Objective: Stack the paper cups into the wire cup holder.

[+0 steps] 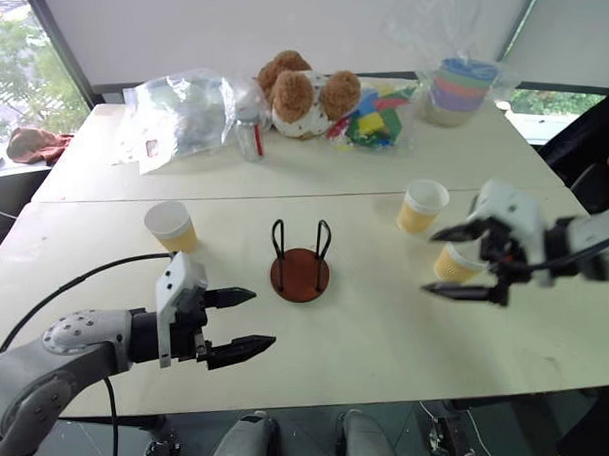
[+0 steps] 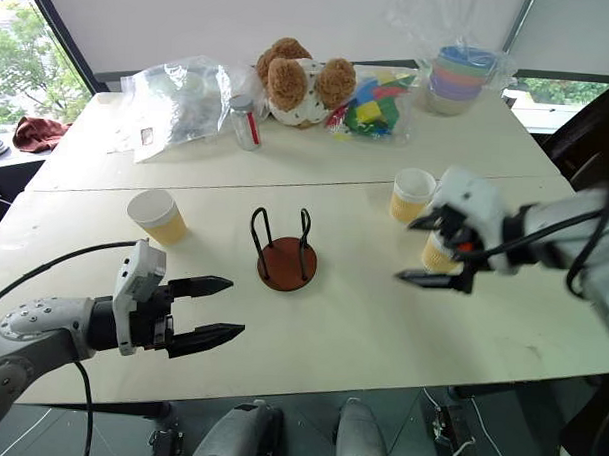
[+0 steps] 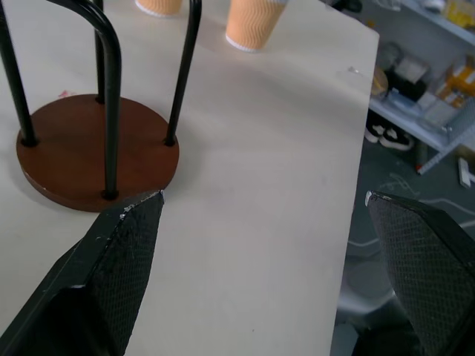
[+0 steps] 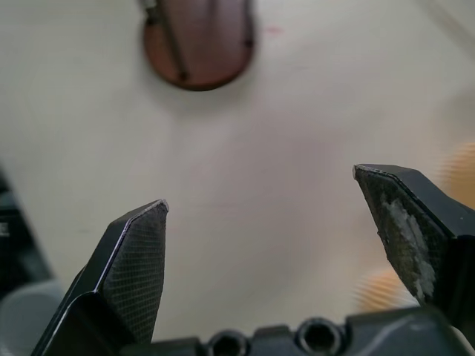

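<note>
The wire cup holder (image 1: 300, 273) stands empty at the table's middle, a red-brown disc with black wire loops. One paper cup (image 1: 171, 225) stands to its left. A second paper cup (image 1: 422, 206) stands to its right, and a third (image 1: 455, 263) is just in front of that one, partly hidden behind my right gripper (image 1: 430, 260). That gripper hovers open with nothing between its fingers (image 4: 137, 256); the cups lie off to its side. My left gripper (image 1: 239, 319) is open and empty, near the front edge, pointing right, past the front of the holder.
At the back of the table lie a teddy bear (image 1: 301, 93), clear plastic bags (image 1: 183, 114), a small bottle (image 1: 251, 136), coloured blocks (image 1: 373, 120) and a bagged stack of pastel bowls (image 1: 461, 88). A cable (image 1: 72, 285) trails from my left arm.
</note>
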`<action>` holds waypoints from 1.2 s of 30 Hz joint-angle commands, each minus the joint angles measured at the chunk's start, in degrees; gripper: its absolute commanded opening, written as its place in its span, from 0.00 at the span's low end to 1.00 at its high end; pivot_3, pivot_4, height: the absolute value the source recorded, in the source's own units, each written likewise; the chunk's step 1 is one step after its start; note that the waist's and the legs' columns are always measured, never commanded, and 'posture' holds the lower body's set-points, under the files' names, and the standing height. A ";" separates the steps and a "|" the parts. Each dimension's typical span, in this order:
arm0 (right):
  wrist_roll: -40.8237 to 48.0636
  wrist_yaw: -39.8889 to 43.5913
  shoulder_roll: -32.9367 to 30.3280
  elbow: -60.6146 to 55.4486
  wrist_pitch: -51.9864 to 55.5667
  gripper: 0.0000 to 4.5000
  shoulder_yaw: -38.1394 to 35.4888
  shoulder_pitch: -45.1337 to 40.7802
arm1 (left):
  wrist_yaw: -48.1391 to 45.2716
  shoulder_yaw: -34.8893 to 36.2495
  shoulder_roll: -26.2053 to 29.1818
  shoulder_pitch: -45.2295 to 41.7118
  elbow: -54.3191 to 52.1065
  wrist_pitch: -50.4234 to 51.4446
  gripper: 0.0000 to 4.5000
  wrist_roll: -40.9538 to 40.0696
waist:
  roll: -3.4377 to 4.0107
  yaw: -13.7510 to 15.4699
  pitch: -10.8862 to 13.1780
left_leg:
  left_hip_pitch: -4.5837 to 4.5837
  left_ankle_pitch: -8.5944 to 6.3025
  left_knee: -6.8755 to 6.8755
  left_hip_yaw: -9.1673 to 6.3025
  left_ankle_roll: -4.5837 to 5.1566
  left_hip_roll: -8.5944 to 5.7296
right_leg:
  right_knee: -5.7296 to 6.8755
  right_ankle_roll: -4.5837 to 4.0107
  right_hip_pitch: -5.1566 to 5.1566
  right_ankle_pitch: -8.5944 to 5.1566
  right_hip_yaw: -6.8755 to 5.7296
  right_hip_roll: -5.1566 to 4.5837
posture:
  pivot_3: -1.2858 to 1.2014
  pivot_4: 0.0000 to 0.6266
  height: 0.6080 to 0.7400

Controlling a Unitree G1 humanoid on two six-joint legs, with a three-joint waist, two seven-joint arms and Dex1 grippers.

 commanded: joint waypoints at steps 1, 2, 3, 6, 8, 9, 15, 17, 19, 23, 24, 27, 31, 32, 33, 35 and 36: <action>-3.77 2.65 -1.61 5.20 -4.80 0.97 1.73 -2.48 | -2.18 1.81 3.21 -2.58 -0.20 0.14 1.00 -0.19 | 0.00 -0.09 0.00 | -0.01 0.00 0.00 0.01 0.00 0.00 | 0.00 0.03 0.00 0.01 0.00 -0.01 | 0.52 0.24 1.00; -5.84 3.17 -1.83 7.93 -6.84 0.97 2.84 -2.74 | -2.44 2.28 4.35 -4.18 0.29 0.09 1.00 0.08 | 0.00 -0.11 0.00 | -0.03 0.00 0.01 0.02 0.00 -0.01 | -0.02 0.08 -0.02 0.05 0.00 -0.01 | 0.52 0.24 1.00; -7.67 3.79 -2.00 10.38 -8.81 0.97 3.87 -2.64 | -2.35 2.62 5.14 -5.76 0.77 0.04 1.00 0.28 | 0.00 -0.06 0.01 | -0.05 0.00 0.00 0.03 0.00 -0.01 | -0.08 0.09 -0.02 0.05 0.01 -0.02 | 0.52 0.24 1.00; -11.60 5.55 -2.00 15.46 -13.31 0.97 6.27 -1.94 | -1.29 2.85 5.40 -8.61 1.35 0.10 1.00 -0.18 | 0.00 0.02 0.02 | -0.08 0.00 0.03 0.03 0.00 -0.06 | -0.13 0.11 -0.01 0.06 0.01 -0.06 | 0.52 0.24 1.00; -13.63 6.30 -1.73 17.95 -15.46 0.97 7.21 -1.83 | -0.46 3.16 4.85 -9.00 1.32 0.54 1.00 -0.78 | 0.00 -0.10 0.02 | -0.08 0.00 0.02 0.05 0.00 -0.08 | -0.14 0.11 -0.02 0.06 0.04 -0.07 | 0.52 0.24 1.00; -14.16 6.50 -1.35 18.88 -15.79 0.97 7.37 -2.03 | -0.16 3.28 4.70 -8.96 1.28 0.70 1.00 -0.93 | 0.02 -0.16 0.04 | -0.08 0.00 0.01 0.05 0.00 -0.08 | -0.15 0.11 -0.02 0.06 0.05 -0.06 | 0.52 0.24 1.00; -15.58 7.91 0.85 19.96 -16.29 0.97 7.99 -1.00 | 1.30 3.30 4.36 -7.49 0.44 1.04 1.00 -0.36 | 0.03 -0.18 0.04 | -0.08 0.03 -0.02 0.05 -0.07 -0.02 | -0.12 0.11 -0.07 0.06 0.08 -0.01 | 0.52 0.24 1.00; -15.89 8.01 2.09 19.83 -16.22 0.86 8.57 -0.72 | 1.79 3.26 4.25 -7.54 0.43 1.15 1.00 -0.48 | 0.03 -0.15 0.04 | -0.08 0.02 0.00 0.05 -0.05 -0.04 | -0.11 0.11 -0.06 0.06 0.08 -0.03 | 0.52 0.24 1.00; -16.04 8.18 3.64 19.62 -15.99 0.70 9.26 -0.72 | 2.04 3.21 4.26 -7.61 0.53 1.19 1.00 -0.37 | 0.03 -0.12 0.04 | -0.08 0.01 0.03 0.04 -0.04 -0.04 | -0.11 0.12 -0.03 0.07 0.08 -0.03 | 0.52 0.24 1.00; -17.79 8.39 5.13 20.25 -17.29 0.24 10.43 -0.56 | 2.32 3.31 4.40 -7.23 0.65 0.92 1.00 0.26 | 0.03 -0.05 0.04 | -0.08 0.05 0.04 0.04 -0.10 -0.06 | -0.07 0.12 -0.04 0.07 0.08 -0.04 | 0.52 0.24 1.00; -18.00 8.51 5.18 20.43 -17.53 0.12 10.47 -0.62 | 2.35 3.42 4.44 -7.11 0.61 0.89 1.00 0.30 | 0.03 -0.06 0.04 | -0.07 0.07 0.03 0.03 -0.14 -0.06 | -0.07 0.12 -0.04 0.07 0.08 -0.04 | 0.52 0.24 1.00; -18.77 9.43 5.06 21.00 -18.58 0.00 10.83 -1.52 | 2.15 3.89 4.74 -6.65 0.76 0.61 1.00 0.78 | 0.03 -0.11 0.04 | -0.07 0.07 0.03 0.03 -0.15 -0.06 | -0.07 0.12 -0.05 0.07 0.07 -0.03 | 0.52 0.24 1.00; -19.56 10.84 5.64 22.27 -19.74 0.00 10.85 -5.70 | 1.38 4.63 5.34 -6.31 1.51 0.38 1.00 1.26 | 0.03 -0.16 0.04 | -0.07 0.06 0.06 0.04 -0.12 -0.07 | -0.02 0.12 -0.05 0.07 0.07 -0.03 | 0.52 0.24 1.00; -19.62 12.10 5.65 22.74 -20.13 0.00 11.08 -7.82 | 0.96 5.00 5.64 -6.33 1.90 0.44 1.00 1.24 | 0.03 -0.24 0.04 | -0.07 0.06 0.06 0.04 -0.12 -0.07 | 0.00 0.12 -0.05 0.07 0.07 -0.03 | 0.52 0.24 1.00; -19.74 13.68 5.84 23.59 -20.56 0.00 11.43 -11.44 | 0.28 5.77 6.15 -6.19 2.40 0.62 1.00 1.04 | 0.05 -0.37 0.05 | -0.05 0.06 0.06 0.04 -0.12 -0.07 | 0.02 0.12 -0.05 0.07 0.07 -0.03 | 0.52 0.24 1.00; -20.51 17.22 6.57 26.48 -22.18 0.00 12.55 -20.38 | -1.15 7.30 7.19 -5.55 3.28 1.04 1.00 0.60 | 0.21 -0.66 0.15 | -0.05 0.06 0.06 0.09 -0.12 -0.07 | 0.07 0.12 -0.10 0.07 0.13 -0.02 | 0.52 0.24 1.00; -20.93 18.62 6.98 27.90 -22.96 0.00 13.12 -23.76 | -1.62 7.70 7.53 -5.32 3.55 1.15 1.00 0.48 | 0.26 -0.66 0.18 | -0.03 0.06 0.04 0.11 -0.11 -0.07 | 0.10 0.12 -0.13 0.07 0.13 -0.01 | 0.52 0.24 1.00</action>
